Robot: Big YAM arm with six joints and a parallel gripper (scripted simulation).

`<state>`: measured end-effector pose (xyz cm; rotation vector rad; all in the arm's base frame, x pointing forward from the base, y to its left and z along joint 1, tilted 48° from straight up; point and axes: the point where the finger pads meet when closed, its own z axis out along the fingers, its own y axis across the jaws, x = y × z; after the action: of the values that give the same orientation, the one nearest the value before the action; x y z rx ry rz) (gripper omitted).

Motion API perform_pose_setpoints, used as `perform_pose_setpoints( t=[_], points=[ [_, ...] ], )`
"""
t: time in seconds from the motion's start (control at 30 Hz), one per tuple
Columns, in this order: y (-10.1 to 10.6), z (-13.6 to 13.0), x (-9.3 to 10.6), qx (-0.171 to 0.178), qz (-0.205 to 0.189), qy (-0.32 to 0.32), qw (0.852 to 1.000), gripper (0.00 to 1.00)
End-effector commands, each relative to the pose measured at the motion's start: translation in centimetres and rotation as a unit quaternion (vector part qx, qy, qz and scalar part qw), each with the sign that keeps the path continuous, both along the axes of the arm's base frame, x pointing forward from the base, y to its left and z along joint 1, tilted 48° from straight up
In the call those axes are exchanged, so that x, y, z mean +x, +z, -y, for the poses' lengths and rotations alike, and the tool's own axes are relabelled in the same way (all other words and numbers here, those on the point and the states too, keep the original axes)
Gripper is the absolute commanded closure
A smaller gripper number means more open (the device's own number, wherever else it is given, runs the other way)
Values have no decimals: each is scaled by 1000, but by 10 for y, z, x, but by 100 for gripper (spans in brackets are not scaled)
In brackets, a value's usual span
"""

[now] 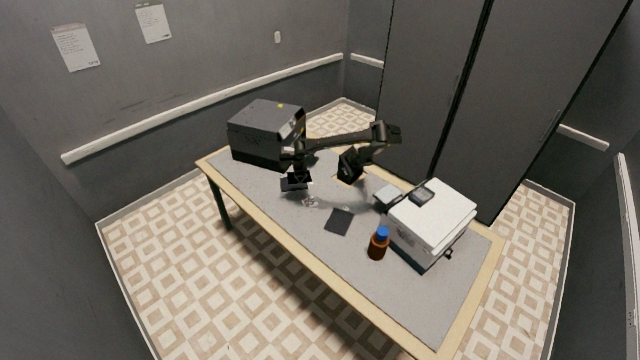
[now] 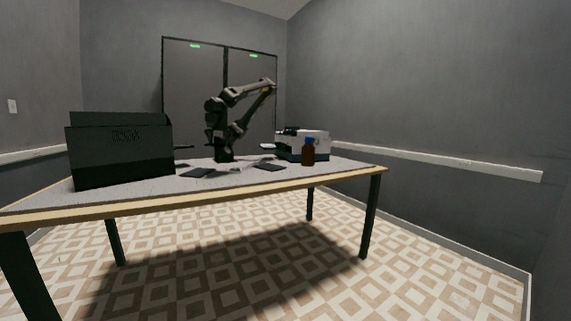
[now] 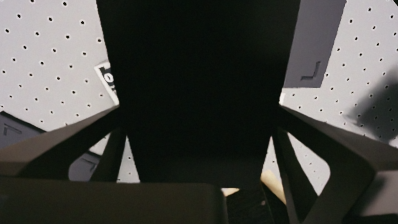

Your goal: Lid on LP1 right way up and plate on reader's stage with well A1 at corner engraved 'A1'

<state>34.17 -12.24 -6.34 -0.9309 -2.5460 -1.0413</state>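
Observation:
My gripper (image 1: 299, 175) (image 3: 198, 112) is shut on a black, opaque flat rectangle, which looks like the lid (image 3: 200, 65). It holds the lid above the bench, near the LP1 pad (image 1: 290, 187) (image 2: 197, 172) (image 3: 317, 45). The pad shows a bare corner locator in the wrist view. The lid's underside and lettering are not readable. The plate (image 1: 388, 194) (image 2: 268, 145) appears as a light top on the dispenser's stage; its wells are too small to see. The reader's stage (image 2: 184, 146) sticks out of the dark reader (image 1: 262, 132) (image 2: 120, 153).
The N1 pad (image 1: 339, 222) (image 2: 268, 167) (image 3: 11, 134) lies between LP1 and the white dispenser (image 1: 432, 212) (image 2: 323, 144). The amber bottle (image 1: 378, 246) (image 2: 308, 154) with a blue cap stands upright beside the dispenser. The reader stands close to the gripper.

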Motion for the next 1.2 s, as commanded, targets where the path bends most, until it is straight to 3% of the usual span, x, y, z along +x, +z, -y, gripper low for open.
perform_pose_setpoints(
  t=[0.0, 0.1, 0.3, 0.57, 0.67, 0.8, 0.97, 1.07, 1.17],
  points=[
    [6, 21, 16, -19, 35, 0, 999, 14],
    [1, 19, 15, 4, 24, -6, 1000, 14],
    [-18, 34, 8, -3, 28, -8, 1000, 14],
    [-24, 47, 11, -15, 42, -6, 999, 14],
    [-36, 43, 3, 17, 25, -15, 999, 14],
    [-48, 45, -14, 18, 13, -16, 1000, 14],
    [-53, 50, -19, 10, 24, -16, 1000, 14],
    [-63, 51, -23, 37, 20, -27, 999, 14],
    [-65, 51, -23, 35, 14, -23, 999, 14]
  ],
)
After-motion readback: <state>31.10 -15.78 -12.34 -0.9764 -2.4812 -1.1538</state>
